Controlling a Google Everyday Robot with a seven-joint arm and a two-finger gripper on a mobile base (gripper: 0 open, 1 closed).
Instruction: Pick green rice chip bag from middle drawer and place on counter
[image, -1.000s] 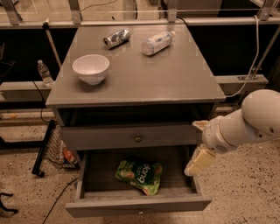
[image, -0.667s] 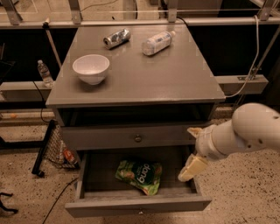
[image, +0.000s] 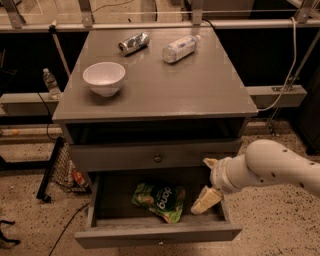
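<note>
Camera view, looking down at the front of the desk (image: 200, 95). Since a moment ago: pincer (image: 207, 181) gone further left and a bit lower, now dipped into the right part of the open middle drawer (image: 157, 232). Opened wide, with nothing in it. One pale fingertip (image: 209, 162) up by the drawer above (image: 125, 159), the other low down, just beside the green rice chip bag (image: 159, 200) with a small gap between. Bag in the same spot as before. Same for the things up on top.

Lying flat on the drawer floor, near the middle. Long side slanting from back left to front right. White letters turned, not upright for the camera.

Up on the smooth grey desk: white bowl (image: 104, 78) at the left, shiny can (image: 133, 43) on its side at the back, clear bottle (image: 180, 48) on its side near it. Round knob (image: 158, 157) on the drawer above. Speckled floor (image: 280, 230) all around. Small water bottle (image: 51, 84) at the far left, black net rack (image: 60, 170) on the floor beside the desk, pale cable (image: 287, 75) hanging at the right.
</note>
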